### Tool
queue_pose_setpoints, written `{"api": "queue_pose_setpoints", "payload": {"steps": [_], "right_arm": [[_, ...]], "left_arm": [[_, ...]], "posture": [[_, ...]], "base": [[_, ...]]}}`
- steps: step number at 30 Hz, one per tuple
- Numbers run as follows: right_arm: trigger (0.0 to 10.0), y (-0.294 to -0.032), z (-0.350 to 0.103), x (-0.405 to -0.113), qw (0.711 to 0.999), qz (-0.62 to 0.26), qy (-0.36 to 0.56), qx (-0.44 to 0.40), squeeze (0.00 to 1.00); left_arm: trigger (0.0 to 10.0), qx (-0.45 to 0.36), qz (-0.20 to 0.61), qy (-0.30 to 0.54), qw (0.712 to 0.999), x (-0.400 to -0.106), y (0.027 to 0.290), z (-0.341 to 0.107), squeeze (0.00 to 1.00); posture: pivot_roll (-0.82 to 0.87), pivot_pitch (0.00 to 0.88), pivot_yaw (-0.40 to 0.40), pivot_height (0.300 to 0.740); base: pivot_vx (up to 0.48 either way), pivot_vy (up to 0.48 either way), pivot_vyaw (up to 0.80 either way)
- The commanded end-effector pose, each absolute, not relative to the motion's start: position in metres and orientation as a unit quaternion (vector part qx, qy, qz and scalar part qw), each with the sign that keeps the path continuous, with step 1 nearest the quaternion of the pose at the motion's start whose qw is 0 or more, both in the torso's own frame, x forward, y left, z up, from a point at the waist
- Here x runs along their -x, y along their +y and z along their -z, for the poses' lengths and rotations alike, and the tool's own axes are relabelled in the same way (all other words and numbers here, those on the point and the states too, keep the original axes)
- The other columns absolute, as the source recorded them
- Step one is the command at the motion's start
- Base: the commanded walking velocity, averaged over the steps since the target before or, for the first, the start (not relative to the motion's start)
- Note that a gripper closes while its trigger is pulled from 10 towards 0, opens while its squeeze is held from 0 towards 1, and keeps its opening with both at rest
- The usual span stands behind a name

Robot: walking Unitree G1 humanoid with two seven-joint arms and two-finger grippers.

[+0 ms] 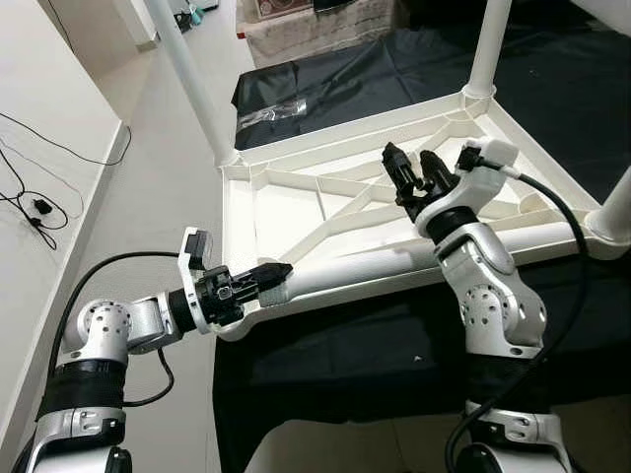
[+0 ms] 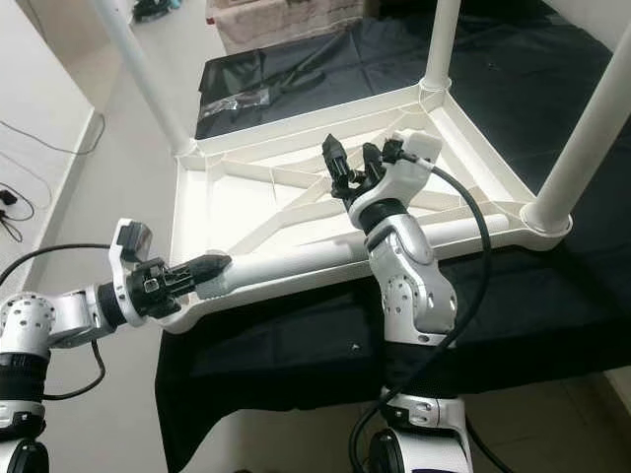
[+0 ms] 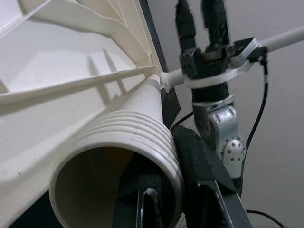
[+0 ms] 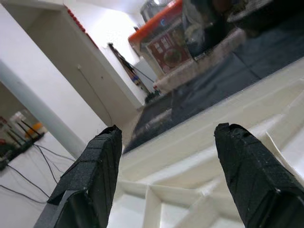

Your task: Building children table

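Black cloth (image 1: 552,89) covers a work table under an upturned white table top (image 1: 296,212) with three legs already standing up. At its near edge, the left claw (image 1: 264,281) grips the ribbed end of a loose white leg (image 1: 365,268), apparently lying along the rim. Rightward, the right claw (image 1: 416,169) hovers above the ribbed underside, fingers spread wide, empty.

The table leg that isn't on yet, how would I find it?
Look at the white tabletop lying upside down on the black cloth. Three legs stand up from its corners, but this leg lies flat along the near edge. Its ribbed end is held by the left gripper.
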State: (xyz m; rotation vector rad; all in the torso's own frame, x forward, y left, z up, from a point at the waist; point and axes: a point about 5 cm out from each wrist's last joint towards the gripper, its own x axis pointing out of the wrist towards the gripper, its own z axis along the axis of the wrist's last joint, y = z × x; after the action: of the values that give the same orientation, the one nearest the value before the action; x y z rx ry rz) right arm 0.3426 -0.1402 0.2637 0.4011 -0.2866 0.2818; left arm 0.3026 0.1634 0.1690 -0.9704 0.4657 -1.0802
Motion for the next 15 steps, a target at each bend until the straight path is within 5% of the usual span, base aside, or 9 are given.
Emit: {"api": "queue_pose_setpoints", "payload": {"steps": [1,15], "right_arm": [[10.0,-0.134,-0.274,-0.342,0.951,-0.156,-0.161,-0.212,0.00],[10.0,-0.134,-0.314,-0.347,0.919,-0.185,-0.220,-0.272,0.00]], "left_arm": [[0.0,0.452,0.492,0.187,0.720,-0.298,0.171,-0.174,0.00],[0.0,0.427,0.486,0.103,0.756,-0.271,0.196,-0.202,0.00]], "posture": [[-0.08,0.154,0.142,0.740],[-0.07,0.091,0.111,0.740]], "base": [[0.000,0.000,0.00],[0.000,0.000,0.00]]}}
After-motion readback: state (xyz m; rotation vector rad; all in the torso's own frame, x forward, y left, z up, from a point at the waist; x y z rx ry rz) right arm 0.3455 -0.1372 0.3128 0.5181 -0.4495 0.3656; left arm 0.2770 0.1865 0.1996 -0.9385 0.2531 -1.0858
